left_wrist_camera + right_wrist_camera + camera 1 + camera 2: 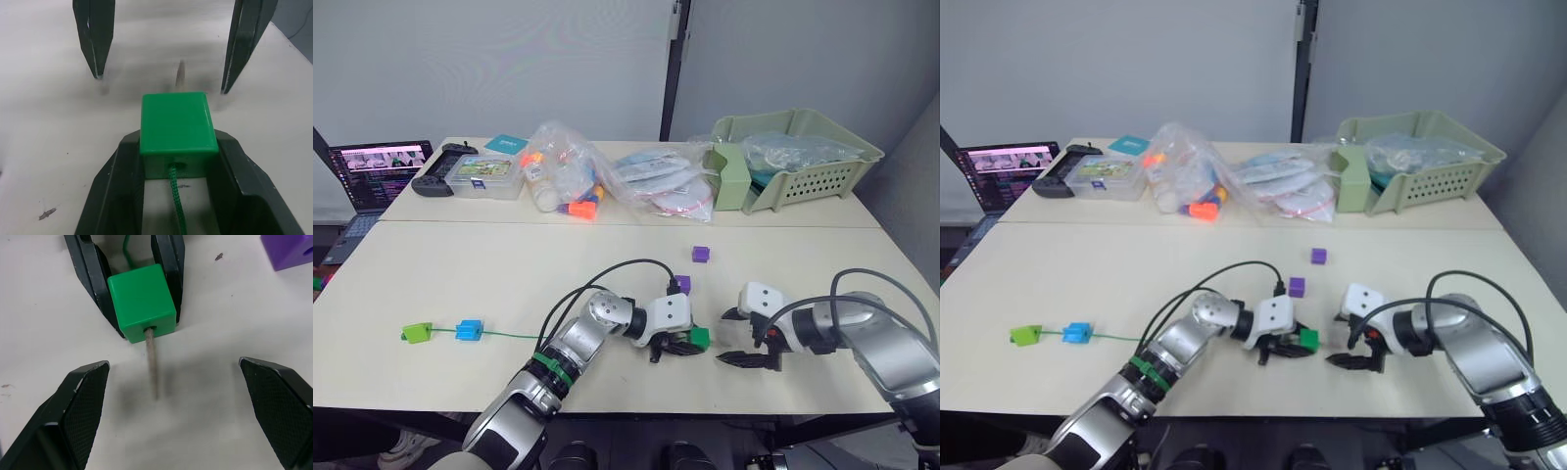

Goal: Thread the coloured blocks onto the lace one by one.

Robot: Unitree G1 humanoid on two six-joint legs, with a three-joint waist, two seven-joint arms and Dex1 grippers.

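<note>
**Green block pinched on the lace, grey tip poking out toward the spread right gripper**

Head views: the left gripper lies low on the worktop near its front edge, its fingers pinching the dark green block. Facing it just to the right, the right gripper has its fingers spread wide, one pad high and one low, touching nothing. The lace runs as a thin green line along the worktop from the left arm out to the far left, where the blue block and the lime green block already sit on it, close together. Two purple blocks lie loose: one just behind the left gripper, the other further back. Beyond the left edge of the worktop stands a laptop, and at its back a clear box, plastic bags and a pale green basket, all well apart from the grippers.

Left wrist view: the dark green block sits between the two black fingers, the lace entering a hole in its near face. Beyond it the stiff grey tip emerges, pointing between the right gripper's two separated fingers.

Right wrist view: the grey tip's long axis points straight out of the block's hole toward the gap between the spread pads, lying free just above the worktop. One purple block shows at the corner.
</note>
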